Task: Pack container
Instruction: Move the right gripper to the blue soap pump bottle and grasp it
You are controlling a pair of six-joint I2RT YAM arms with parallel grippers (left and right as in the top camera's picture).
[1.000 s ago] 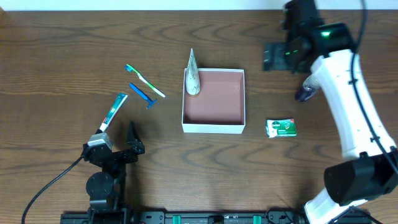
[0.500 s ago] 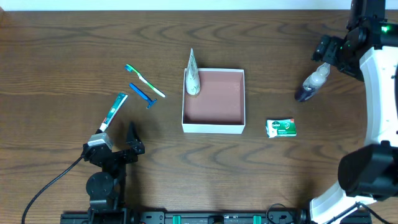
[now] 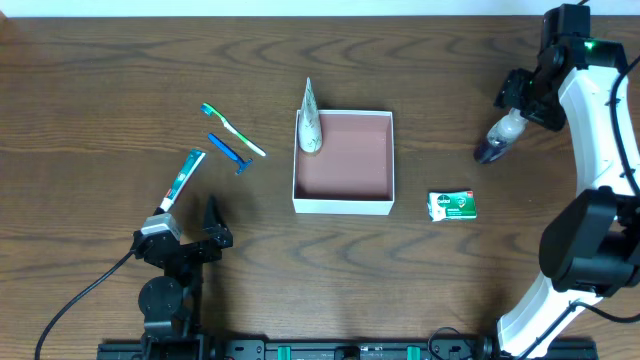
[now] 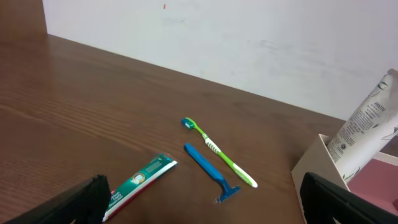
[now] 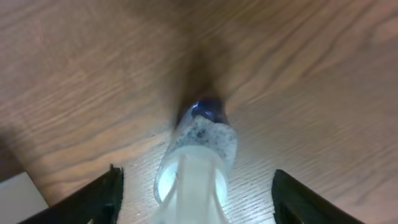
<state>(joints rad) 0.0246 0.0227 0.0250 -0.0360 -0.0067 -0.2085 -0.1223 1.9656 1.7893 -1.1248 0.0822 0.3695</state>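
Observation:
The container [image 3: 342, 196] is a square white box with a pink inside, at mid-table. A white tube [image 3: 311, 120] leans in its far-left corner; it also shows in the left wrist view [image 4: 367, 130]. A clear bottle with a purple base [image 3: 497, 138] stands right of the box. My right gripper [image 3: 516, 108] is open over the bottle's white top, its fingers wide on both sides of the bottle [image 5: 198, 158]. My left gripper [image 3: 195, 228] is open and empty near the front left, facing the toothpaste tube [image 4: 140, 183], the blue razor [image 4: 211, 171] and the green toothbrush [image 4: 217, 152].
A green soap packet [image 3: 452, 205] lies right of the box's near corner. The toothpaste [image 3: 183, 178], razor [image 3: 230, 152] and toothbrush [image 3: 233, 130] lie left of the box. A white wall runs behind the table's far edge.
My right arm swung to the right past the bottle, then came back and down around the bottle's top. The bottle and the left arm have not moved.

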